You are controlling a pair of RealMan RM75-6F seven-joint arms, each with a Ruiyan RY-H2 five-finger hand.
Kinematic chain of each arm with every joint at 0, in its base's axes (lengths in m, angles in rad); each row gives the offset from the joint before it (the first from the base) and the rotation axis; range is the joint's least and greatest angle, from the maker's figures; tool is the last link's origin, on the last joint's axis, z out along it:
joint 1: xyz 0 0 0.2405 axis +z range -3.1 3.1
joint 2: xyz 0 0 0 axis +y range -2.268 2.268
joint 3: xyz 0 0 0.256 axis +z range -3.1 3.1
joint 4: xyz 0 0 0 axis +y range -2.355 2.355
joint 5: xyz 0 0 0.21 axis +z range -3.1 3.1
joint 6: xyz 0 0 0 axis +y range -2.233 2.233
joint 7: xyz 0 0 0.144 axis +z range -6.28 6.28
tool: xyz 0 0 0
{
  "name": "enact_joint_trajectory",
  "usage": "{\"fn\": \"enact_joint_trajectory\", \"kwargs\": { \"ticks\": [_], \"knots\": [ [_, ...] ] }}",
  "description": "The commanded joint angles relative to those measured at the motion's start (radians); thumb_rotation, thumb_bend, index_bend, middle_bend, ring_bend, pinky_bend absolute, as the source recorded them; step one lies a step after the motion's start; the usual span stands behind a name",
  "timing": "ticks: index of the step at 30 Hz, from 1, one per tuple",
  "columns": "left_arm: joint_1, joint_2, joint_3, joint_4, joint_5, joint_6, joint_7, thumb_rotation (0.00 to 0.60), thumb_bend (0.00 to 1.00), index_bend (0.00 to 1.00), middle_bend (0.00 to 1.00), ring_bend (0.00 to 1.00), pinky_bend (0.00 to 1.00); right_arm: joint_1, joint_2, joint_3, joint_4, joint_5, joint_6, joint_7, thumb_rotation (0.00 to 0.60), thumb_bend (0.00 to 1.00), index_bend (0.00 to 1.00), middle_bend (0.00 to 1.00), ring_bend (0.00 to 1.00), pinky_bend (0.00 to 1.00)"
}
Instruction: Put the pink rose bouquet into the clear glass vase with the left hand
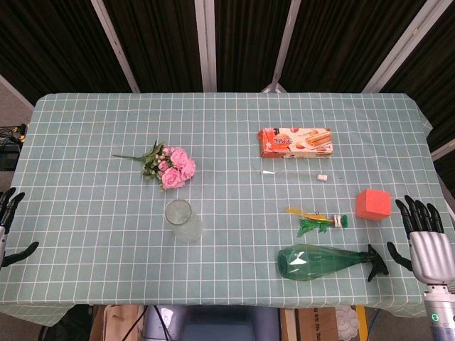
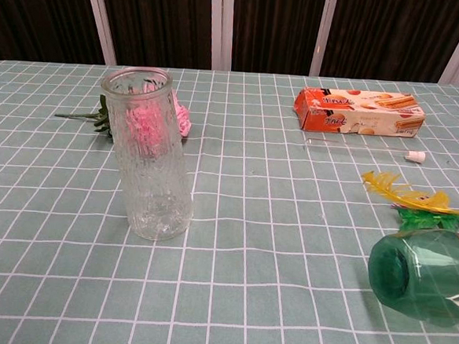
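Your left hand (image 1: 8,213): at the desk's left edge, about 8 o'clock in the head view, only dark fingertips and the thumb showing, spread apart and holding nothing. It is well apart from the bouquet and the vase.

Your right hand (image 1: 426,238): at the right edge, about 4 o'clock, fingers upright and apart, thumb out to the side, holding nothing.

Desk (image 1: 85,284): covered in a green cloth with a white grid.

Rose bouquet (image 1: 170,167): pink blooms with green leaves, lying flat on the cloth left of centre, stem end pointing toward 9 o'clock. In the chest view you see it partly through the glass (image 2: 178,113).

Vase (image 1: 183,220): clear textured glass, standing upright just at 6 o'clock of the bouquet, apart from it, nothing inside (image 2: 148,158).

Snack box (image 1: 295,142): orange and white, lying flat at 1 o'clock of the desk centre.

Small white item (image 1: 321,177): just below the box; too small to tell what it is.

Orange cube (image 1: 374,204): near your right hand, at its 10 o'clock.

Yellow and green toy (image 1: 316,219): lying left of the cube.

Green spray bottle (image 1: 323,261): on its side near the front edge, black trigger head toward your right hand.
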Motion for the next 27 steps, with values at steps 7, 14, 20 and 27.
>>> {"fn": "enact_joint_trajectory", "kwargs": {
  "ticks": [7, 14, 20, 27],
  "knots": [
    [0.003, -0.001, 0.003, -0.005, 0.006, 0.005, 0.011, 0.6, 0.22, 0.0, 0.0, 0.0, 0.13, -0.003, 0.004, -0.002, -0.002, -0.007, 0.006, 0.005, 0.6, 0.32, 0.05, 0.03, 0.01, 0.0],
    [0.004, -0.002, 0.001, -0.006, 0.002, 0.005, 0.012, 0.6, 0.22, 0.0, 0.0, 0.0, 0.13, -0.003, 0.007, -0.002, -0.005, -0.004, 0.003, 0.006, 0.6, 0.32, 0.05, 0.03, 0.01, 0.0],
    [-0.002, -0.002, -0.004, -0.011, -0.012, -0.012, 0.001, 0.6, 0.22, 0.0, 0.0, 0.0, 0.13, -0.004, 0.014, -0.008, -0.009, -0.002, -0.005, 0.009, 0.6, 0.32, 0.05, 0.03, 0.01, 0.0],
    [-0.015, -0.005, -0.007, 0.005, -0.014, -0.032, -0.015, 0.6, 0.22, 0.0, 0.0, 0.0, 0.13, -0.011, 0.025, -0.014, -0.018, -0.015, 0.005, 0.02, 0.6, 0.32, 0.05, 0.03, 0.01, 0.0]
  ]
}}
